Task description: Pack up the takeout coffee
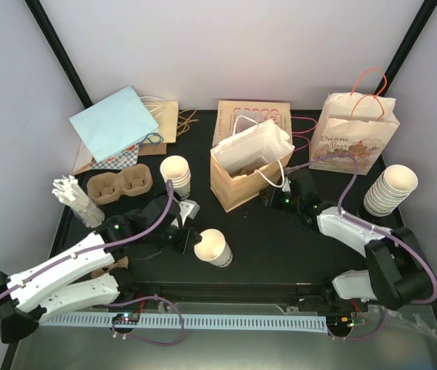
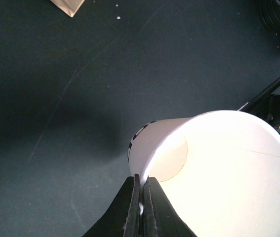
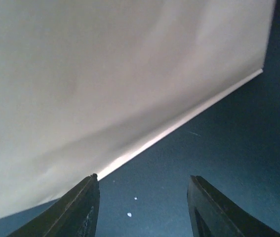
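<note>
While my left pincer (image 1: 193, 242) is pressed fully together, it pinches the wall of the cup (image 1: 213, 248) just below the rim, one finger (image 2: 131, 207) outside and the other inside. The cup is tipped over, its open mouth turned up toward the left wrist camera and its base pointing away over the dark counter (image 1: 280, 247). From above it sits near the front middle of the counter, right of my left wrist and well apart from the brown bag (image 1: 233, 189). Whether its side rests on the counter or hangs clear of it, I cannot tell. Inside, the cup (image 2: 228, 177) looks plain and cream-white; a dark mark shows on its outer wall near the base.

My right pincer (image 1: 268, 197) stands about half open with nothing between its fingers (image 3: 78, 210). It sits low at the right side of the brown bag, and in the right wrist view a pale paper wall (image 3: 105, 84) fills the space above the fingers, its lower edge slanting across the dark counter. I cannot tell whether the fingers touch that paper.

A white bag (image 1: 253, 146) stands inside the brown bag. Behind my left arm are a brown carrier (image 1: 119, 185) and a short stack of cups (image 1: 176, 173); another stack (image 1: 390, 189) leans at the right edge.
</note>
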Controlling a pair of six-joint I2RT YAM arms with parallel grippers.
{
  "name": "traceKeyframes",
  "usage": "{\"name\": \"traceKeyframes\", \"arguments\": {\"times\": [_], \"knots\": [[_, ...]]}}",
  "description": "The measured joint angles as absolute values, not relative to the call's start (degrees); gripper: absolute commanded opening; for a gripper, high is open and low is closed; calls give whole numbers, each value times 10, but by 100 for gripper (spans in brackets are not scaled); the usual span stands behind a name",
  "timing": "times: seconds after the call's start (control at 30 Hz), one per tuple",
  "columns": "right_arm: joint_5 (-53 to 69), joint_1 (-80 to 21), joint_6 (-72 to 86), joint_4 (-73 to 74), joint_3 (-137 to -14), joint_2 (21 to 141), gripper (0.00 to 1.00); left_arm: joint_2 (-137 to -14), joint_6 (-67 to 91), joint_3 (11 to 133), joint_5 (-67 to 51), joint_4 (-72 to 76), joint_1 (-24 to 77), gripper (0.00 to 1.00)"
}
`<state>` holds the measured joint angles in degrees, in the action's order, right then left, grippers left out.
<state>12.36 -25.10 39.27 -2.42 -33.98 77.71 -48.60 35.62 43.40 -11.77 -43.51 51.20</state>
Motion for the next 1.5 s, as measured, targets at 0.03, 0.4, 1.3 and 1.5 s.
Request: {"name": "traceKeyframes", "arguments": {"times": [0.03, 0.4, 1.3, 1.5], "knots": [[121, -251, 390, -19, -336, 767, 51, -490, 358, 433, -114, -429, 518, 2], [92, -251, 347, 65, -295, 631, 56, -554, 377, 429, -70, -375, 574, 2], [76, -251, 283, 202, -270, 504, 96, -757, 383, 583, 15, -451, 597, 2], [76, -251, 283, 209, -268, 478, 96, -778, 388, 587, 40, -465, 597, 3]]}}
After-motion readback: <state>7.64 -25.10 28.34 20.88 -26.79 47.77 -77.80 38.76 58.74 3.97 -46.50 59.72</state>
